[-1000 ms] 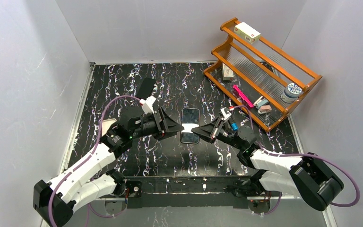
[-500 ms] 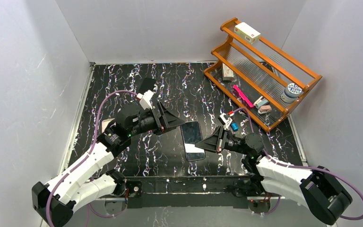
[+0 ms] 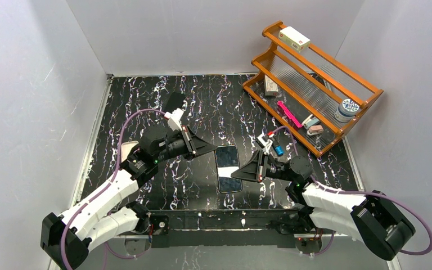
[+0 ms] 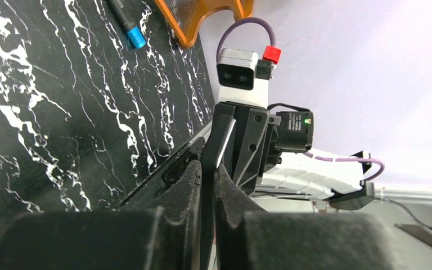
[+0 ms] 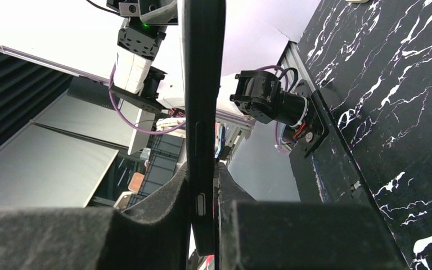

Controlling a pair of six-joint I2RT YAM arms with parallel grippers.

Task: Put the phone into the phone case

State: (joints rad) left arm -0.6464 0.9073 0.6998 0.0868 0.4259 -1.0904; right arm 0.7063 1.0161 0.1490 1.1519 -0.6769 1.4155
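The phone, a dark slab with a glossy screen, hangs over the middle of the black marbled mat, held between both arms. My right gripper is shut on its right long edge; in the right wrist view the phone stands edge-on between the jaws of that gripper. My left gripper is shut on the phone's far left corner, and the left wrist view shows a thin dark edge pinched in the gripper. A flat black piece, apparently the phone case, lies at the back left.
A wooden rack with small boxes and a tin stands at the back right. A blue-capped cylinder lies behind the right wrist. A beige object peeks out beside the left arm. White walls close in three sides.
The right gripper has carried the phone nearer to the arm bases. The left gripper was open and has now shut on the phone's far left corner.
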